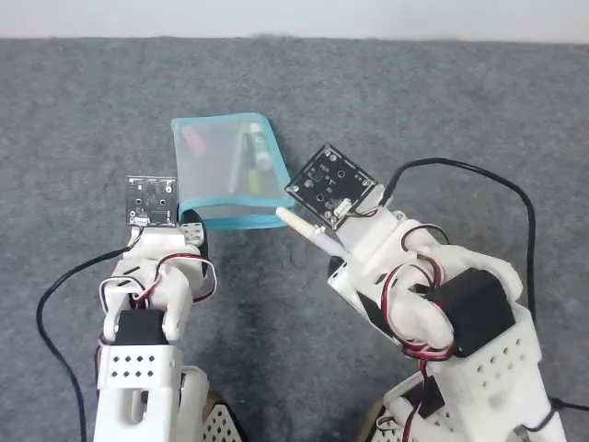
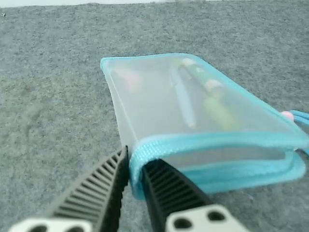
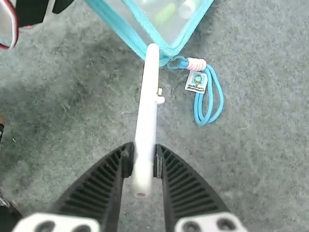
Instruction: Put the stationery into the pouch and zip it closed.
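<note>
Grey carpet-like table cover (image 1: 460,101) w/ a pale strip (image 1: 294,17) along the far edge.

Cover is mid-grey, short fuzzy nap, mottled w/ lighter and darker flecks, and runs edge to edge in the high view. The pale strip is off-white and plain, approx. straight across the top; can't tell whether it is wall or bare tabletop. Light is soft and even from above, shadows faint w/ blurred edges. A small brown patch (image 1: 219,412) sits at the near edge of the cover; can't tell what it is.
</note>
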`<state>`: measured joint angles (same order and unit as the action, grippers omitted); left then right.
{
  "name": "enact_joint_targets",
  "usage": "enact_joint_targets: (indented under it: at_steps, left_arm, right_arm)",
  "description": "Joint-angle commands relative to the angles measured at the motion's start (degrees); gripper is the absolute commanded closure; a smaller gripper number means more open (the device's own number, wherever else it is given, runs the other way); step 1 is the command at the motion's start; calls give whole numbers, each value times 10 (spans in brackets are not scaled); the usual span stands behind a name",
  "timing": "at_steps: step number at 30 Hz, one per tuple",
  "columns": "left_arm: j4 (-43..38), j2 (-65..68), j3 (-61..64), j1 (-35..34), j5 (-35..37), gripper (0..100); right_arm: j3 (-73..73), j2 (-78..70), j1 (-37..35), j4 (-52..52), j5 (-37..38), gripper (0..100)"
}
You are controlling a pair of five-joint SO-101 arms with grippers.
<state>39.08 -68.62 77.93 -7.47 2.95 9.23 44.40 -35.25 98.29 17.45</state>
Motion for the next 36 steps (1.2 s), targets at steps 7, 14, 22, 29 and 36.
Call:
enact_joint_targets:
  at_steps: [7, 14, 22, 29, 36]
  left_arm:
    - [-23, -9, -15, 1, 10, 989]
    - [-24, -9, -15, 5, 11, 989]
    - [-22, -9, -19, 81, 38, 989]
    - [-22, -9, -18, 84, 38, 989]
    - [-22, -9, -18, 86, 38, 989]
  right_arm:
    - [-26, 72, -66, -20, -13, 993]
    - [91, 118, -93, -89, 0, 993]
    - [138, 121, -91, -131, -1, 993]
    - [140, 121, -91, -131, -1, 993]
    - [142, 117, -45, -139, -1, 993]
